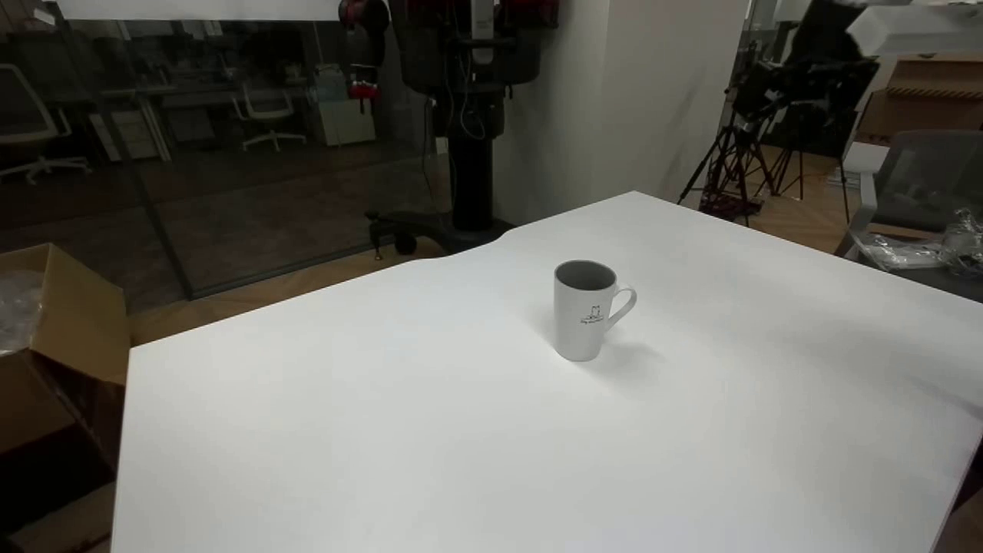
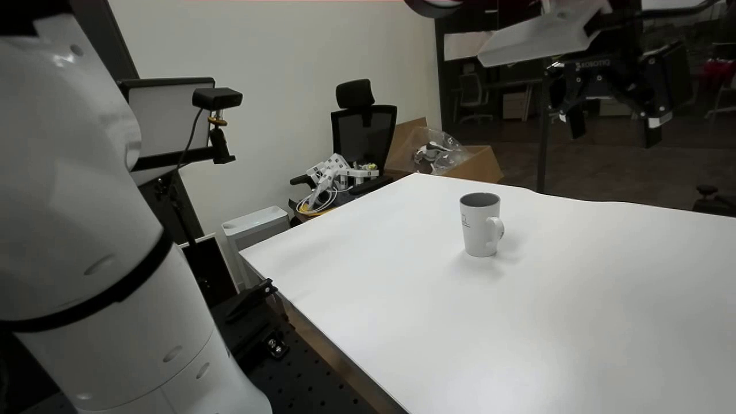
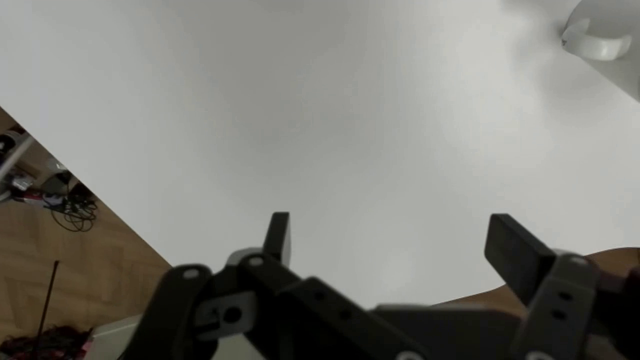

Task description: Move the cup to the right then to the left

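In the wrist view, farthest left of the jaws, a tangle of thin black cables (image 3: 77, 212) lies on the brown wood-patterned floor (image 3: 120, 250), past the slanting edge of the smooth white tabletop (image 3: 330, 115). Next comes the black two-fingered Robotiq gripper (image 3: 389, 217), its jaws standing wide, holding nothing, with white surface showing through the gap. To the right of the jaws, well apart from them and cut off by the upper corner of the view, is the loop-handled, grey-lined, white cylindrical ceramic mug (image 1: 580, 316); both exterior views show it upright on the tabletop, and it appears lower than the fingertips. The step in hand looks to be the approach, ahead of a first grasp, though this moment alone cannot rule out that the moves are done. If it is the approach, the next move calls for carrying the jaws toward the upper right of the wrist view until they are over the mug, then lowering them astride its body. The handle seems turned roughly toward the jaws, so some wrist rotation may be wanted to keep a finger off it before they narrow on the walls.
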Action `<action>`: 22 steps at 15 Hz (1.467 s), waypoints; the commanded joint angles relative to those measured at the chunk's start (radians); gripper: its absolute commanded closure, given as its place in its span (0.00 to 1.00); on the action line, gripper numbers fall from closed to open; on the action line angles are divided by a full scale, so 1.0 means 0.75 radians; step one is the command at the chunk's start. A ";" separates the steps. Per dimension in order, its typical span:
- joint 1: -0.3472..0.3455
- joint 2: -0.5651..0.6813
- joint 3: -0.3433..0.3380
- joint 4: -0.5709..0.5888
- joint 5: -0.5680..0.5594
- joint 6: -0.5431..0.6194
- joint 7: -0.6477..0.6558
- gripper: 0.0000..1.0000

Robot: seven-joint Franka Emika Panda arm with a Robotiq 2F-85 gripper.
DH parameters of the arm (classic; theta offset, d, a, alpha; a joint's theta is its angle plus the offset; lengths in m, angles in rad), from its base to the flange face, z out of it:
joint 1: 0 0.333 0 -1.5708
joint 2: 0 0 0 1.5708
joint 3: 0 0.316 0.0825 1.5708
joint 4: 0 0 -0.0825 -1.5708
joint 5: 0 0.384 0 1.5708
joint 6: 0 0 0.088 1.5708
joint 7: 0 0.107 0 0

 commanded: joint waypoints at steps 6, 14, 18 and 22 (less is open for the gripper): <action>0.043 0.135 0.000 0.100 -0.029 0.040 0.071 0.00; 0.160 0.462 0.037 0.395 -0.090 0.062 0.075 0.00; 0.170 0.389 -0.001 0.293 -0.097 0.074 0.067 0.00; 0.144 0.369 0.050 0.284 0.011 0.000 -0.076 0.00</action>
